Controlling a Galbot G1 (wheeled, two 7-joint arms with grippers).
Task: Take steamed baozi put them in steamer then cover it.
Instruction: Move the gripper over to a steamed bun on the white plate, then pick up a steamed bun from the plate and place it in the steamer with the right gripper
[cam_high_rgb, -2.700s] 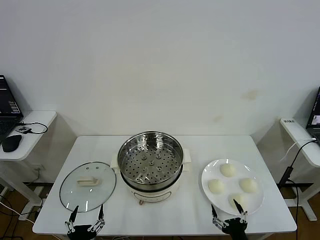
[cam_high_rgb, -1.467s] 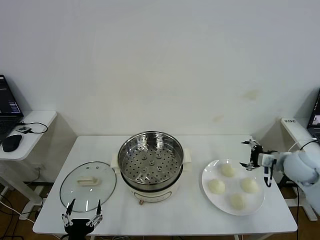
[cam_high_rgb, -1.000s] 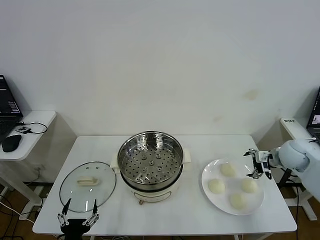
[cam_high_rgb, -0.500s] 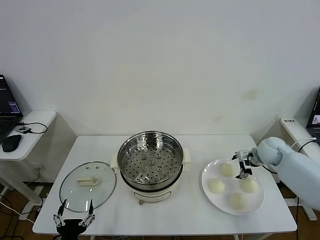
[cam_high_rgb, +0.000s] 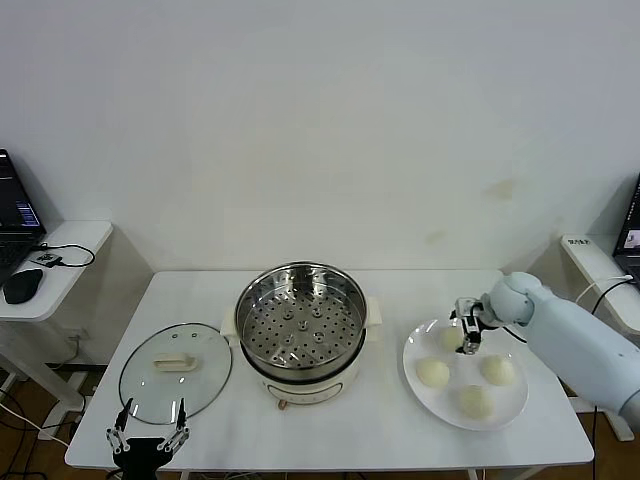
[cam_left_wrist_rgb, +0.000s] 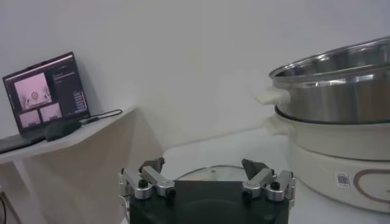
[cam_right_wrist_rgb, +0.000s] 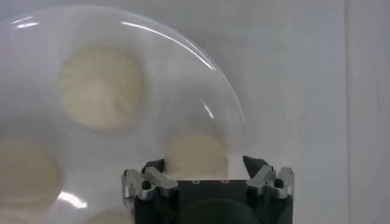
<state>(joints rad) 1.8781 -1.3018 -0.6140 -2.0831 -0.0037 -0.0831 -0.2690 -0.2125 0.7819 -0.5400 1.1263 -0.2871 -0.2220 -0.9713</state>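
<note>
worktop (cam_high_rgb: 390, 420) carrying everything | steamer (cam_high_rgb: 300, 322) sitting uncovered mid-worktop, awaiting buns | plate (cam_high_rgb: 510, 400) holding all four steamed baozi (cam_high_rgb: 433, 374) | right gripper (cam_high_rgb: 468, 335) hovering over the rear bun, jaws spread for grasping | left gripper (cam_high_rgb: 148, 440) idling at near edge, jaws spread

Four buns lie on a round white plate (cam_high_rgb: 508, 408) to the right of the steamer. Each is small, round, smooth and cream-white. The rear bun (cam_high_rgb: 452, 339) lies at the plate's far edge. The left bun (cam_high_rgb: 432, 373), the right bun (cam_high_rgb: 497, 370) and the front bun (cam_high_rgb: 475, 401) lie apart from one another.

The steamer (cam_high_rgb: 301, 330) is a round shiny steel pot on a cream-white base, uncovered, standing upright at the table's centre. Its perforated tray (cam_high_rgb: 300, 332) holds nothing.
</note>
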